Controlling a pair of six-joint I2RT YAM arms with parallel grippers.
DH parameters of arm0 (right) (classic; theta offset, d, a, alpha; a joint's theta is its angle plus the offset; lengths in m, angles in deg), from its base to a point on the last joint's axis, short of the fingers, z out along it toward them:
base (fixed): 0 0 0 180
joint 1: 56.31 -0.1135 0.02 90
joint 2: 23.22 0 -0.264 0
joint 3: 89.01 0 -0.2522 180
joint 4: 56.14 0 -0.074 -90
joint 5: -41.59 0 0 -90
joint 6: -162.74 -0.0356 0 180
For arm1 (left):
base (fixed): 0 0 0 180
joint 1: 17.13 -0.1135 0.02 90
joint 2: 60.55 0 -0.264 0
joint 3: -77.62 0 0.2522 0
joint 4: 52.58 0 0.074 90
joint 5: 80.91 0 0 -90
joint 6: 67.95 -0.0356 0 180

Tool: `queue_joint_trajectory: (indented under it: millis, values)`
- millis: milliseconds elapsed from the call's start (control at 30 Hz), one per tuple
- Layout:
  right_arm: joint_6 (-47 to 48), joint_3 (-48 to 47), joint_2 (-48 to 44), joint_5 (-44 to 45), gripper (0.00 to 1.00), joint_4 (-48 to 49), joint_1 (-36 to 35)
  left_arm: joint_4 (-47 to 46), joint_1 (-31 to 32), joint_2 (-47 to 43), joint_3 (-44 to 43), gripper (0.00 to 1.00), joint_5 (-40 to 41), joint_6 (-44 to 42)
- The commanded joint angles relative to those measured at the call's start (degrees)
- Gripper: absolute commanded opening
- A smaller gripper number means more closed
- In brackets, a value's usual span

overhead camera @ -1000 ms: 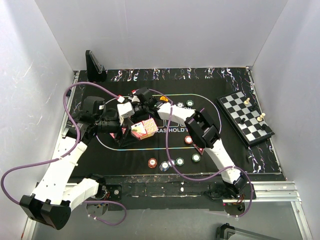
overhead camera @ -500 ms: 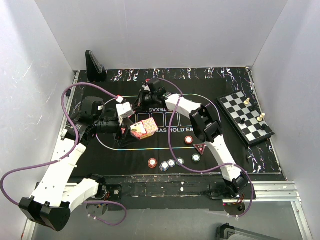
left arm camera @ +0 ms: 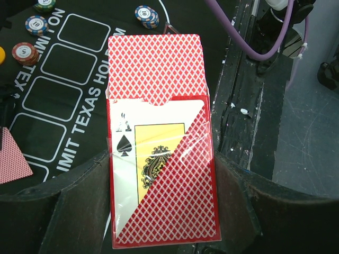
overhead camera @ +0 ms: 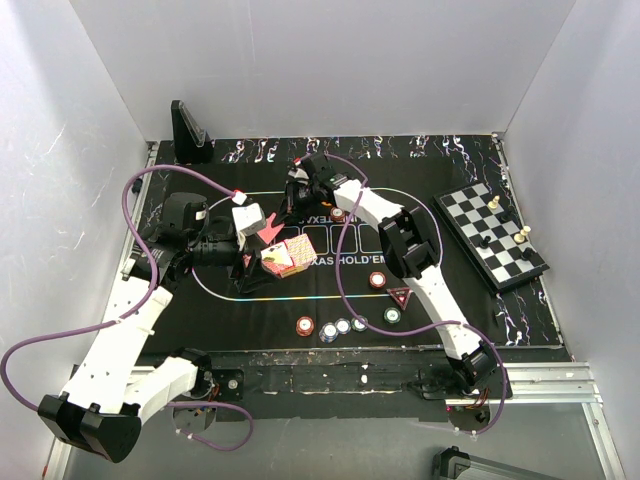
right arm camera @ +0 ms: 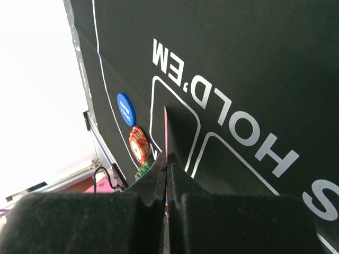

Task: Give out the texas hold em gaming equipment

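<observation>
Mostly undealt, by my reading: poker chips (overhead camera: 343, 325) sit clustered at six o'clock on the counter (overhead camera: 400, 148). Toward nine, the left claw (left arm camera: 161, 177) clamps the card pack (left arm camera: 156, 74). At twelve, the right claw (right arm camera: 166, 165) pinches one card (right arm camera: 166, 129) edge-on, not yet laid down.

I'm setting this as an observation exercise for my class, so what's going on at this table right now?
Two robot arms are handing out a poker set. The left gripper holds a red card box with its flap up, showing an ace of spades. The right gripper pinches a single card edge-on over the far part of the mat. Several chips sit in a row near the front edge, and a chessboard lies off to the right.
</observation>
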Motion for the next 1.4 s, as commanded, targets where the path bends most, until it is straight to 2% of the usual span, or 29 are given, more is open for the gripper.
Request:
queue_joint_trajectory:
  millis: [0,167,433,667,733,900,1100,1367]
  values:
    - [2.82,0.59,-1.48,-1.05,0.01,-0.20,-0.76,-2.40,0.04,-0.66,-0.47,0.00,-2.19,0.27]
    - [5.36,7.08,-8.22,2.63,0.01,1.91,-0.67,-2.49,0.04,-0.75,-0.30,0.00,-2.11,0.27]
    - [17.31,10.96,-20.72,16.69,0.01,-1.69,-0.49,-2.40,0.04,-0.84,-2.49,0.00,-2.81,2.12]
    - [22.50,13.87,-24.42,29.16,0.01,-1.16,-2.51,2.69,0.04,-2.33,-4.96,0.00,-2.46,1.77]
    - [23.30,13.09,-23.89,30.15,0.01,-2.03,-3.57,4.01,0.04,-2.77,-5.05,0.00,-2.28,0.98]
    - [19.09,12.46,-22.31,23.40,0.01,-1.69,-3.83,4.19,0.04,-3.56,-4.34,0.00,-1.84,0.97]
    - [6.89,16.50,-19.24,9.24,0.01,9.71,-4.36,3.31,0.04,-3.21,-3.55,0.00,-1.75,0.80]
    - [-8.95,8.44,-8.26,-0.17,0.01,21.86,-6.38,3.05,0.13,-3.39,-3.73,0.00,-1.93,1.24]
